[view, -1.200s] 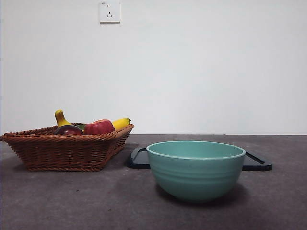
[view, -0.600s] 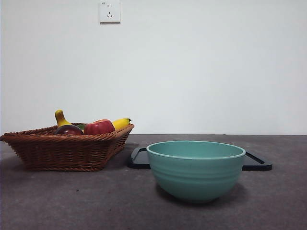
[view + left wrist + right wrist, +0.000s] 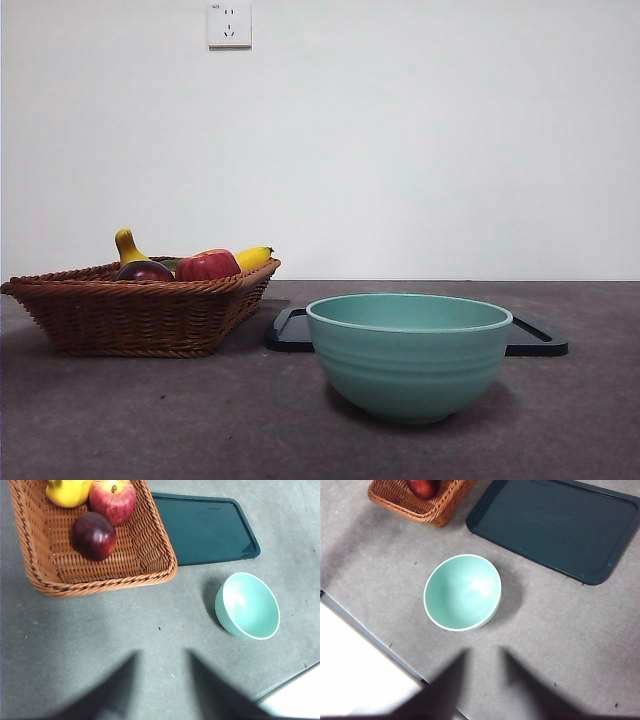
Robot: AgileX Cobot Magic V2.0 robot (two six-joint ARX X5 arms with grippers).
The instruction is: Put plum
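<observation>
The dark maroon plum (image 3: 93, 535) lies in the wicker basket (image 3: 150, 575) beside a brighter red apple (image 3: 113, 500) and a yellow fruit (image 3: 67, 492). In the front view the plum (image 3: 143, 271) shows just above the basket's rim (image 3: 120, 315) at the left. My left gripper (image 3: 161, 680) is open and empty, high above the bare table near the basket. My right gripper (image 3: 485, 677) is open and empty, high above the table near the teal bowl (image 3: 462, 592). Neither arm shows in the front view.
A teal bowl (image 3: 408, 352) stands at the front middle, also seen in the left wrist view (image 3: 247, 606). A dark flat tray (image 3: 292, 332) (image 3: 555, 525) lies behind it, right of the basket. A banana (image 3: 252, 258) lies in the basket. The table's edge (image 3: 370, 640) runs near the bowl.
</observation>
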